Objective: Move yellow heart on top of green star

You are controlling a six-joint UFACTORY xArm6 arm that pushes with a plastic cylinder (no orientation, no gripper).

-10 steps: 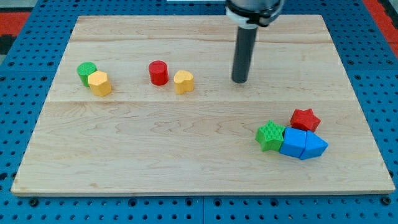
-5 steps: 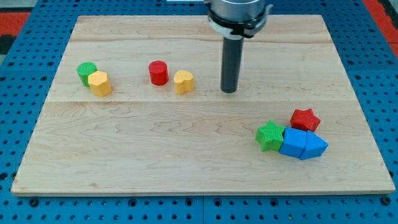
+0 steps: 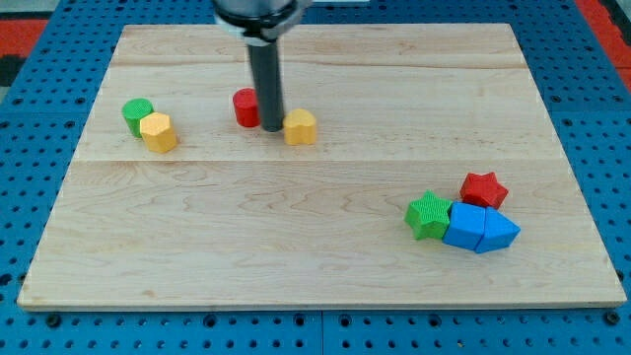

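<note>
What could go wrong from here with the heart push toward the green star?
1. My tip sits wedged between the red cylinder and the yellow heart; any sideways drift may knock the cylinder.
2. Contact is on the heart's left edge, so an off-centre push could spin it off line.
3. The green star touches the blue blocks, with the red star close by; arriving hard could scatter that cluster.

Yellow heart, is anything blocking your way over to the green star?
No. My tip sits between the red cylinder and the yellow heart; only bare board lies between the heart and the green star.
</note>
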